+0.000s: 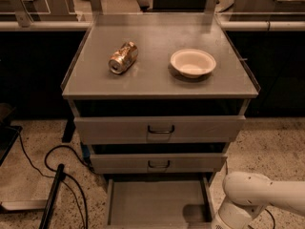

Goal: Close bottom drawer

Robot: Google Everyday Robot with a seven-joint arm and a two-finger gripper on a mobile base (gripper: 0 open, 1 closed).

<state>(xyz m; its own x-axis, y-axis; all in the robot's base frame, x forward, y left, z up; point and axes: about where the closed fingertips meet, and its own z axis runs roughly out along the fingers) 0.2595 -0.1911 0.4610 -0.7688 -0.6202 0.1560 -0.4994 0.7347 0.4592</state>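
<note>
One bottom drawer (152, 202) open, front cropped, gripper apparently below frame

Bent white arm (259, 197) at lower right, gripper out of view

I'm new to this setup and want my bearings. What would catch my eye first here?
The bottom drawer stands pulled out at the cabinet's foot. On the cabinet top lie a crumpled can, left, and a pale bowl, right. A white robot arm fills the lower right corner; its gripper is out of view.
</note>
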